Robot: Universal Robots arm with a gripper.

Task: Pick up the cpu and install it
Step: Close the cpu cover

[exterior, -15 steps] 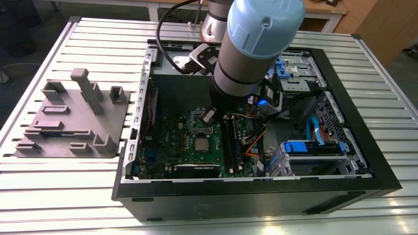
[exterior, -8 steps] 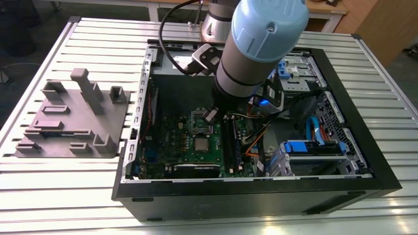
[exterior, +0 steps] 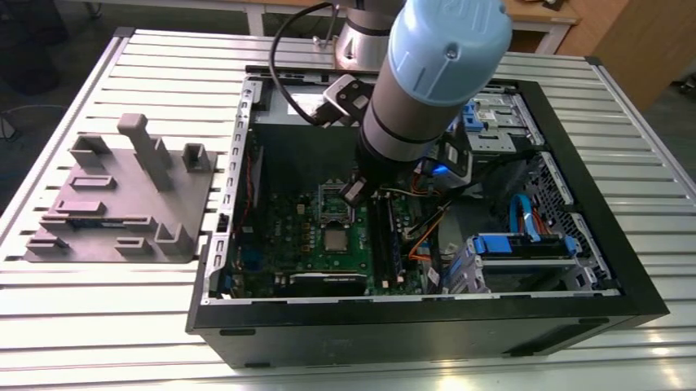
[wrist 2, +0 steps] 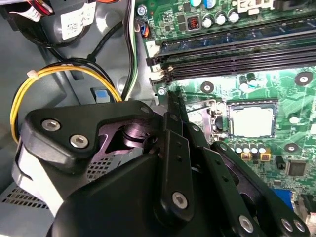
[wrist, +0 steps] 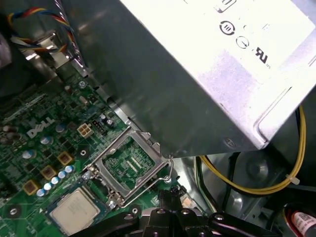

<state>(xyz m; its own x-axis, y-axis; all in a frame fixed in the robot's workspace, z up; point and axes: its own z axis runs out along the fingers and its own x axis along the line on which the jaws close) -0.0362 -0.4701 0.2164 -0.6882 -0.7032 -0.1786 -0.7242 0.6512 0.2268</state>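
Silver and square, the cpu (exterior: 335, 239) lies flat on the green circuit board (exterior: 285, 244) near the centre of the exterior view, inside an open black computer case (exterior: 609, 269) on a slatted metal table (exterior: 98, 326). Its hinged metal frame (wrist: 129, 165) stands flipped open beside it in the first wrist view, where the chip (wrist: 75, 211) sits at lower left. Judging by this, the chip looks already seated, with the frame not yet closed. The claw (wrist 2: 174, 104) hovers just off the chip (wrist 2: 251, 121), its fingers pressed together and holding nothing.
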